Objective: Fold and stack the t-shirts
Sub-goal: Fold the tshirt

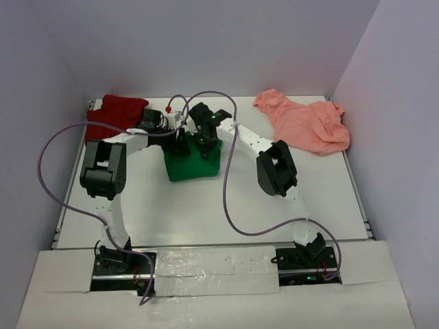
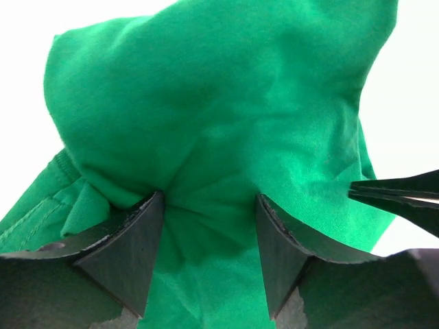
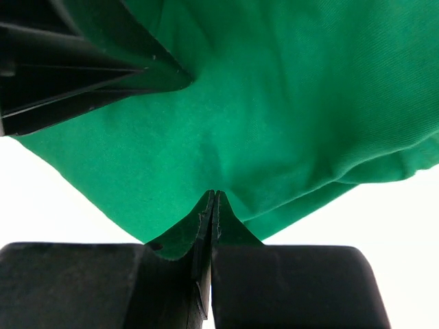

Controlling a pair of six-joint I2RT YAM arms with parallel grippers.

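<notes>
Overhead view: three t-shirts on the bench [image 1: 206, 212], none stacked; task judged to be at an early stage.

Green t-shirt [image 1: 195, 166]: bench centre, folded into a small, roughly rectangular packet under both arms; near edge almost straight, one hem showing at 8 o'clock in the left wrist view.

Dark red t-shirt [image 1: 118, 113]: far corner at about 10 o'clock from the green one, well apart from it; lies rumpled, partly hidden behind the left arm; cannot tell whether any fold has been made in it.

Salmon pink t-shirt [image 1: 302, 123]: far side at about 2 o'clock, well apart; loose and crumpled, clearly unfolded.

Left pincer [image 2: 209, 199]: fingers [image 2: 137, 253] stand partway apart over the green cloth, still opening; nothing held between them.

Right pincer [image 3: 214, 195]: closed tight; green cloth peaks up into the tips, so a thin pinch of the same shirt; it sits at 3 o'clock of the left one, near it.

Judgement: green shirt mid-handling, fold not finished; red and pink both left to do; a stack not yet begun.
</notes>
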